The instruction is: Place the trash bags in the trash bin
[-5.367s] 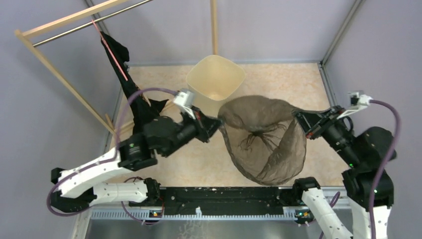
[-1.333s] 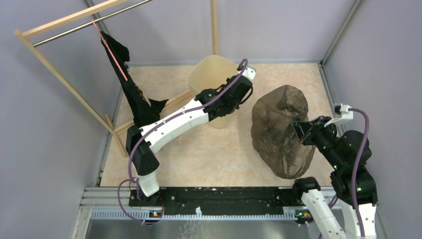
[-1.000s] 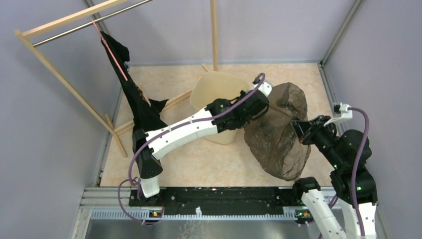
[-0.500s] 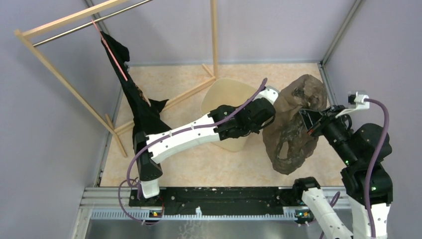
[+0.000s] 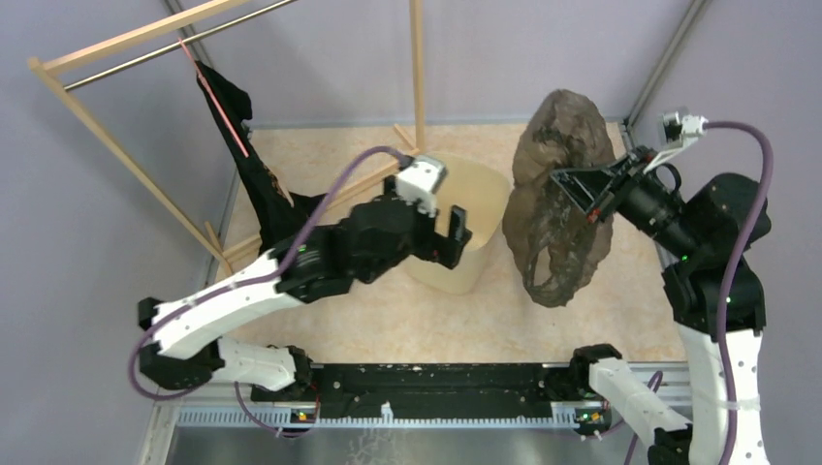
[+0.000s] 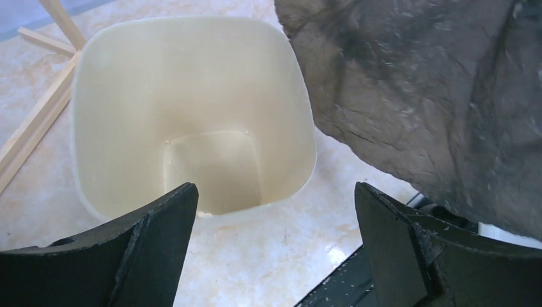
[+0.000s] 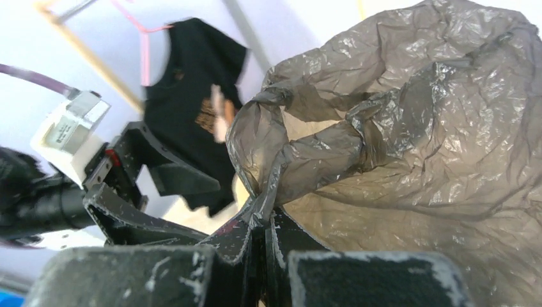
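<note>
The trash bin is stood on the bench with its mouth upward. The left claw is poised over the bin's near rim, its jaws spread wide and nothing gripped. The brown translucent trash bag is hung outside the bin, just to its right, with a twisted fold of its film pinched in the clenched right claw. A black T-shirt is hung from the wooden rack at the far left.

Count: 1 trash bin; 1 trash bag, right of the bin; 1 black shirt on 1 pink hanger, left of the bin; 1 wooden rack.
</note>
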